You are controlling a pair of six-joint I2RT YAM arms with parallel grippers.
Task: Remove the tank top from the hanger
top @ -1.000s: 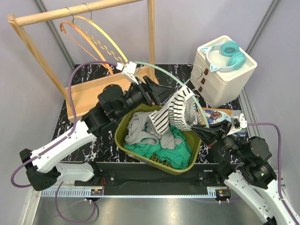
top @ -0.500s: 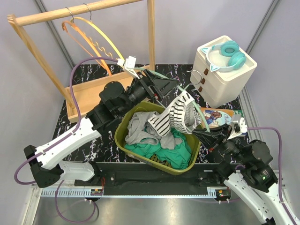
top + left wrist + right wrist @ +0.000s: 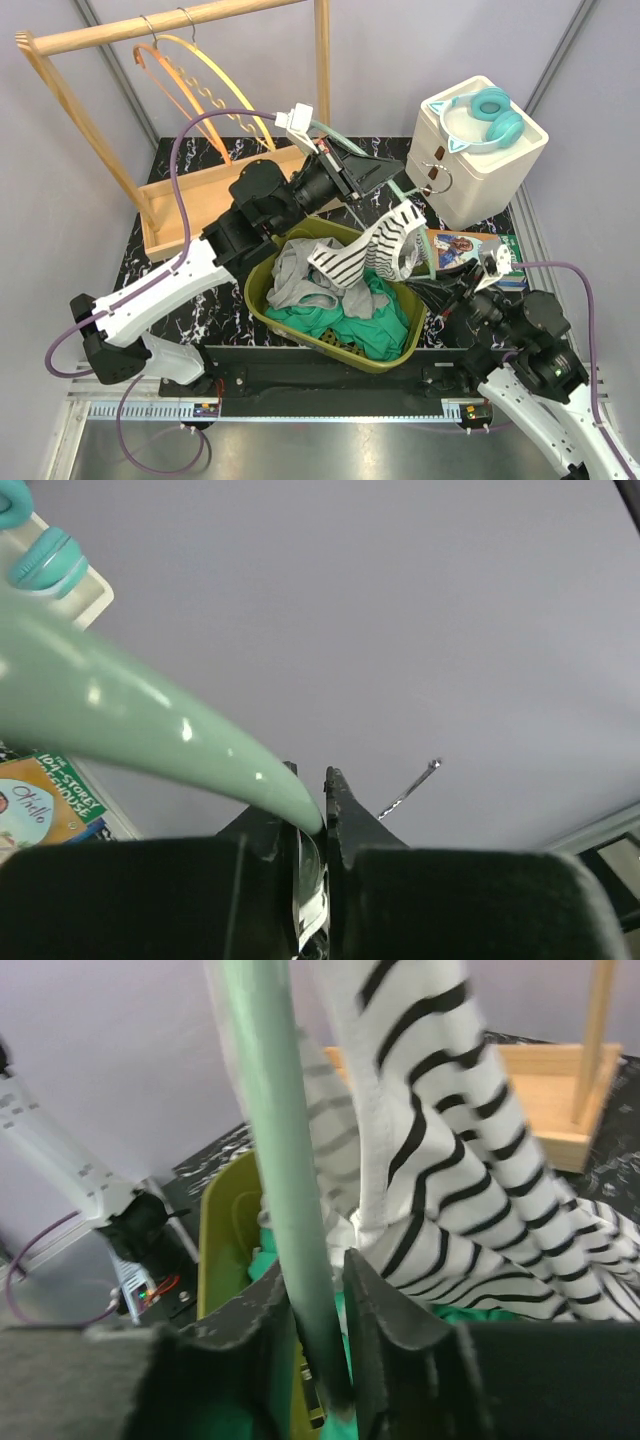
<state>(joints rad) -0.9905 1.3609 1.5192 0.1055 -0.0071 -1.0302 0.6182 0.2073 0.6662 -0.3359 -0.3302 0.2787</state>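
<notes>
Left gripper [image 3: 380,172] was raised above the far rim of the basket [image 3: 262,300]. In the left wrist view its fingers [image 3: 335,805] were clamped tight on one end of the mint-green hanger [image 3: 120,730]. Right gripper [image 3: 450,290] sat low beside the basket's right side. Its fingers [image 3: 375,1305] were partly open around the other arm of the hanger [image 3: 265,1110], which passed between them with a visible gap.

The hanger [image 3: 403,192] spanned between the two grippers, sloping down from the left one to the right one. The striped tank top [image 3: 370,245] was not off it. The garment was draped over the hanger (black-and-white stripes, clearly seen at [image 3: 440,1140]). Its lower part trailed into the basket and lay on a grey garment [image 3: 300,275] beside a green one [image 3: 365,320].

Other items on the black marbled worktop [image 3: 185,165]:
- A wooden rack [image 3: 200,15] at the far left carried two hangers, one orange [image 3: 150,62] and one yellow [image 3: 225,80].
- A white box [image 3: 480,160] at the far right had teal headphones [image 3: 488,115] on top.
- A book [image 3: 468,247] lay between the box and the right gripper.
</notes>
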